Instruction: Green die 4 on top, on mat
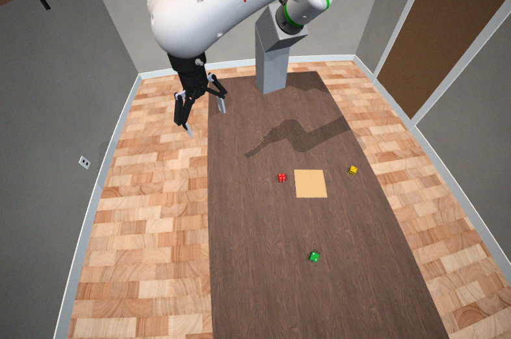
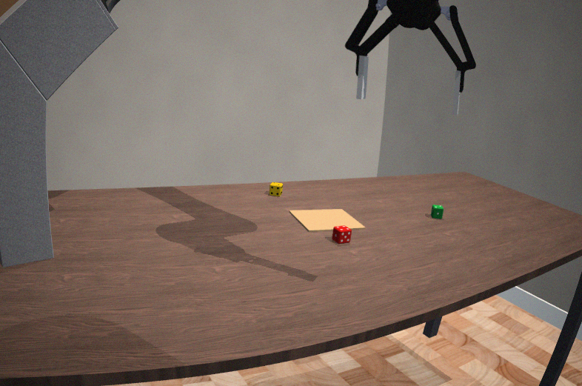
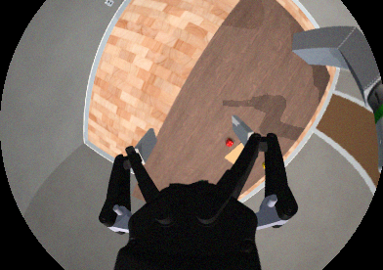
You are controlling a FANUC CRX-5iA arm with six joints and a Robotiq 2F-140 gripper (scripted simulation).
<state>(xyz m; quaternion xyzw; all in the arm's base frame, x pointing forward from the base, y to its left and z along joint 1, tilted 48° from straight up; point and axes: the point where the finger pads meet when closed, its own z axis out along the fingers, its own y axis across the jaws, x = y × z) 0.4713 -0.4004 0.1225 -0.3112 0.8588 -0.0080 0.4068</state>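
The green die (image 1: 314,256) (image 2: 437,212) sits flat on the brown table, off the mat, towards the end far from the robot's base. Its top seems to show 2. The square tan mat (image 1: 310,183) (image 2: 326,219) (image 3: 234,154) is bare. The red die (image 1: 281,177) (image 2: 341,234) (image 3: 230,143) sits flat close beside the mat. The yellow die (image 1: 352,170) (image 2: 275,189) sits flat on the mat's other side. My gripper (image 1: 206,123) (image 2: 409,105) (image 3: 192,128) is wide open and empty, high up near the table's long edge. The green die is hidden in the wrist view.
The grey pedestal (image 1: 272,66) (image 2: 24,160) (image 3: 319,48) carries the arm at one end of the table (image 1: 255,285) (image 2: 164,325). The arm's shadow falls on the table between the pedestal and the mat. Walls stand around the table.
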